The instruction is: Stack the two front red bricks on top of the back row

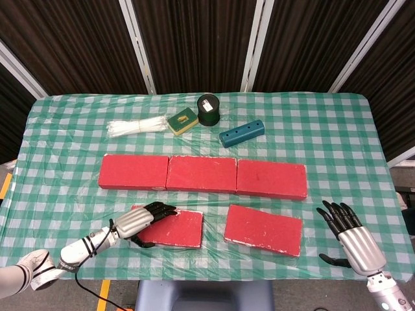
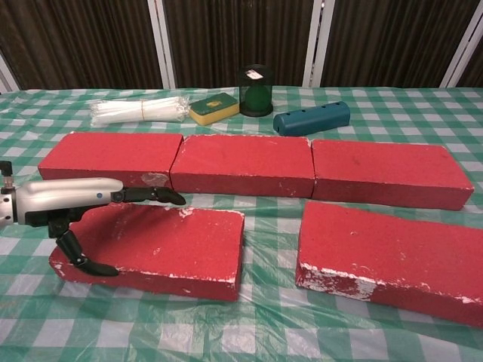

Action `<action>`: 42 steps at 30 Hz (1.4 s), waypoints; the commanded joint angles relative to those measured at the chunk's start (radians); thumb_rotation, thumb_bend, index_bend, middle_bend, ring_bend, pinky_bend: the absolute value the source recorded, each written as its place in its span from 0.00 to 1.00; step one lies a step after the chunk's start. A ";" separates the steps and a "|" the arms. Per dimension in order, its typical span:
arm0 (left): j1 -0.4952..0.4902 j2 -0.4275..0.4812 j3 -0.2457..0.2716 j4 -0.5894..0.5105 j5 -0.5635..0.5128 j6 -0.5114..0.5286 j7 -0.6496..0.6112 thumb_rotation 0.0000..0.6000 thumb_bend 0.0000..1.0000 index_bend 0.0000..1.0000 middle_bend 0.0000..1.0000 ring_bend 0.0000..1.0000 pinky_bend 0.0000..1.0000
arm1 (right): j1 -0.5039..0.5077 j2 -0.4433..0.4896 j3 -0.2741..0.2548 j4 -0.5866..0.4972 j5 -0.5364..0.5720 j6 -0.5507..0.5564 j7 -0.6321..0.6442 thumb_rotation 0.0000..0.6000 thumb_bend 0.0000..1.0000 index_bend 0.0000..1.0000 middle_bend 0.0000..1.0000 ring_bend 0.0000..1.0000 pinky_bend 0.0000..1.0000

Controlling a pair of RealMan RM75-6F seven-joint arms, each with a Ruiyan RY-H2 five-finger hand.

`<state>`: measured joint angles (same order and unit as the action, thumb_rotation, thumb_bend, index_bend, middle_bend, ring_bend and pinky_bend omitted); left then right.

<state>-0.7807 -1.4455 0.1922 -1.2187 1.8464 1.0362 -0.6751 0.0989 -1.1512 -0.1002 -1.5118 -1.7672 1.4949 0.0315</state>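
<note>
The front left red brick [image 1: 178, 228] [image 2: 173, 237] lies flat on the checked cloth. My left hand [image 1: 139, 221] [image 2: 75, 205] straddles its left end. The fingers [image 2: 151, 194] stretch over the top to the back edge, and the thumb [image 2: 83, 260] sits against the front face. The brick rests on the table. The front right red brick [image 1: 264, 230] [image 2: 385, 253] lies untouched. Behind them runs the back row of three red bricks [image 1: 201, 175] [image 2: 241, 162]. My right hand [image 1: 347, 236] hovers open at the front right, empty, seen only in the head view.
Behind the back row lie a bundle of white ties [image 1: 136, 126], a yellow-green sponge [image 1: 182, 121], a dark green cup [image 1: 208, 110] and a teal block with holes [image 1: 242, 133]. The table's front edge is nearer me than both hands.
</note>
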 commanded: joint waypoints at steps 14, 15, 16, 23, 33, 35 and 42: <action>-0.017 0.009 0.027 -0.002 -0.032 -0.029 -0.001 1.00 0.25 0.00 0.00 0.00 0.00 | -0.003 0.007 -0.003 -0.002 -0.004 0.005 0.007 1.00 0.09 0.00 0.00 0.00 0.00; -0.018 0.008 0.028 -0.001 -0.032 -0.029 -0.002 1.00 0.25 0.00 0.00 0.00 0.00 | -0.003 0.007 -0.004 -0.002 -0.005 0.005 0.007 1.00 0.09 0.00 0.00 0.00 0.00; -0.018 0.006 0.030 0.001 -0.031 -0.029 0.000 1.00 0.25 0.00 0.00 0.00 0.00 | -0.003 0.008 -0.005 -0.002 -0.007 0.005 0.008 1.00 0.09 0.00 0.00 0.00 0.00; -0.022 -0.006 0.029 0.010 -0.044 -0.040 0.029 1.00 0.24 0.00 0.00 0.08 0.14 | -0.006 0.013 -0.007 -0.004 -0.011 0.013 0.013 1.00 0.09 0.00 0.00 0.00 0.00; -0.005 0.008 0.014 -0.008 -0.063 -0.005 0.084 1.00 0.25 0.00 0.00 0.31 0.53 | -0.007 0.024 -0.014 -0.006 -0.023 0.016 0.028 1.00 0.09 0.00 0.00 0.00 0.00; -0.002 0.028 0.007 -0.034 -0.062 0.019 0.100 1.00 0.25 0.00 0.00 0.32 0.55 | -0.007 0.025 -0.016 -0.006 -0.026 0.018 0.031 1.00 0.09 0.00 0.00 0.00 0.00; -0.007 0.125 -0.057 -0.151 -0.082 0.086 0.180 1.00 0.25 0.00 0.00 0.34 0.58 | -0.005 0.030 -0.016 -0.006 -0.024 0.013 0.038 1.00 0.09 0.00 0.00 0.00 0.00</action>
<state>-0.7818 -1.3457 0.1572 -1.3425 1.7771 1.1144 -0.5175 0.0934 -1.1217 -0.1170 -1.5178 -1.7920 1.5088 0.0693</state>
